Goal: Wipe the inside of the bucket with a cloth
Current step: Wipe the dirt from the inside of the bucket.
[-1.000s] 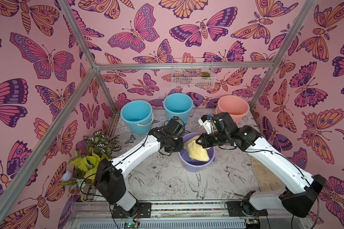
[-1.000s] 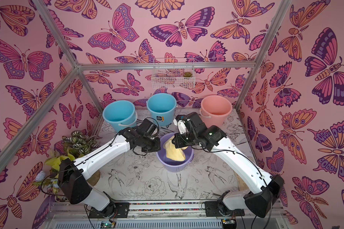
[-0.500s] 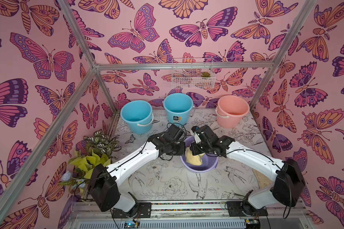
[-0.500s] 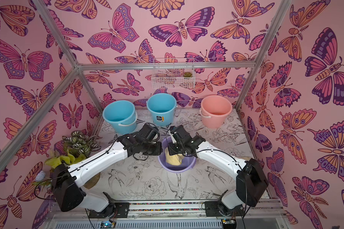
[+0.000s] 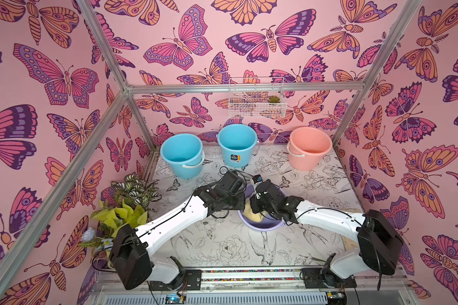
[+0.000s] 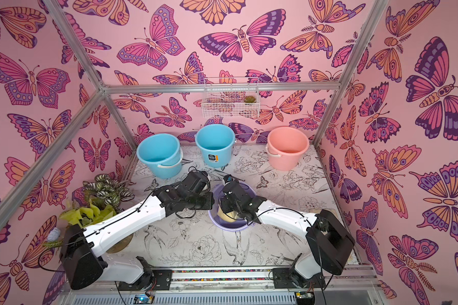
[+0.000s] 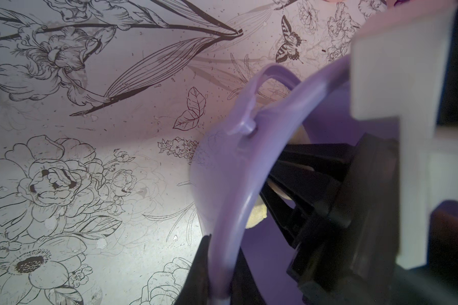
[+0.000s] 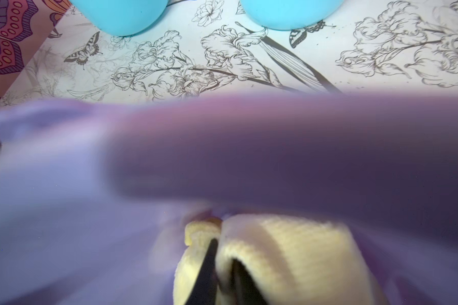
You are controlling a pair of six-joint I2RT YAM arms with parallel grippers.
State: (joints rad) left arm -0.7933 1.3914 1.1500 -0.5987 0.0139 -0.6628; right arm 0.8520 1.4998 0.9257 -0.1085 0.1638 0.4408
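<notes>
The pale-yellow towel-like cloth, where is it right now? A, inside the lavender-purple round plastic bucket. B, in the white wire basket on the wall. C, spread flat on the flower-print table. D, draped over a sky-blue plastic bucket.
A: in both top views the pale-yellow towel-like cloth sits within the rim of the lavender-purple round plastic bucket.

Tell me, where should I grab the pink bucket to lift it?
Pinch the pink bucket by its rim from straight above, one finger inside, one outside: it stands upright and open, with a thin wall. Its handle lies folded down.
</notes>
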